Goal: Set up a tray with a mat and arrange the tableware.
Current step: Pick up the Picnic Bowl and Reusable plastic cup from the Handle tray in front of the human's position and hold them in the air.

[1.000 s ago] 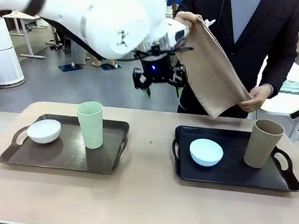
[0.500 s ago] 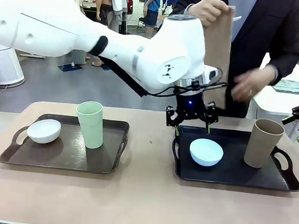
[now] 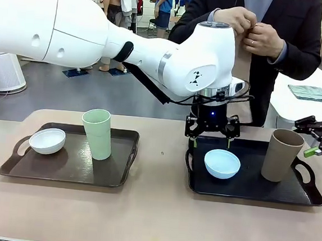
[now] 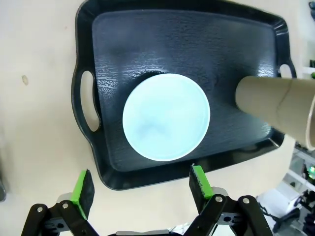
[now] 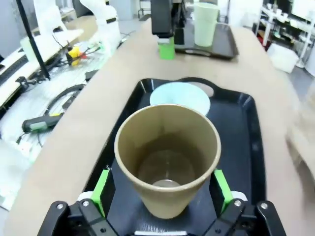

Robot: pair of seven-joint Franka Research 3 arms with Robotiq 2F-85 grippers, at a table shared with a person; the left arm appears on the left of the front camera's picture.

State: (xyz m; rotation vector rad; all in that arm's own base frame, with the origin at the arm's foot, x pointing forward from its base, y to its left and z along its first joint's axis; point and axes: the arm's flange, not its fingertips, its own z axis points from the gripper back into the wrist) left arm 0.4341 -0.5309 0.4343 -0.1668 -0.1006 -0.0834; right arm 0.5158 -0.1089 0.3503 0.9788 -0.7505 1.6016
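On the black right tray [image 3: 290, 194] stand the light blue bowl [image 3: 222, 163] and the tan cup [image 3: 282, 155]. My left gripper [image 3: 210, 137] reaches across and hangs open just above the bowl's far side. In the left wrist view, the gripper [image 4: 141, 186] is open over the tray's rim [image 4: 86, 105], short of the bowl [image 4: 166, 116]. My right gripper [image 3: 317, 140] is open, a little right of the tan cup. That cup [image 5: 167, 157] appears between its green pads [image 5: 102, 189]. The brown left tray [image 3: 10, 169] holds the white bowl [image 3: 47, 140] and green cup [image 3: 97, 133]. A person's hands [image 3: 250, 29] hold the beige mat [image 3: 243, 63], mostly hidden behind my arm.
My left arm [image 3: 155, 52] spans the table from the left at chest height. A bare strip of tabletop [image 3: 159, 171] lies between the trays. A white side table [image 3: 303, 105] with a teal cloth stands at the far right.
My left gripper has dropped from high at the centre down and right to the blue bowl. My right gripper has come in towards the tan cup. The person gathered the mat up to the chest.
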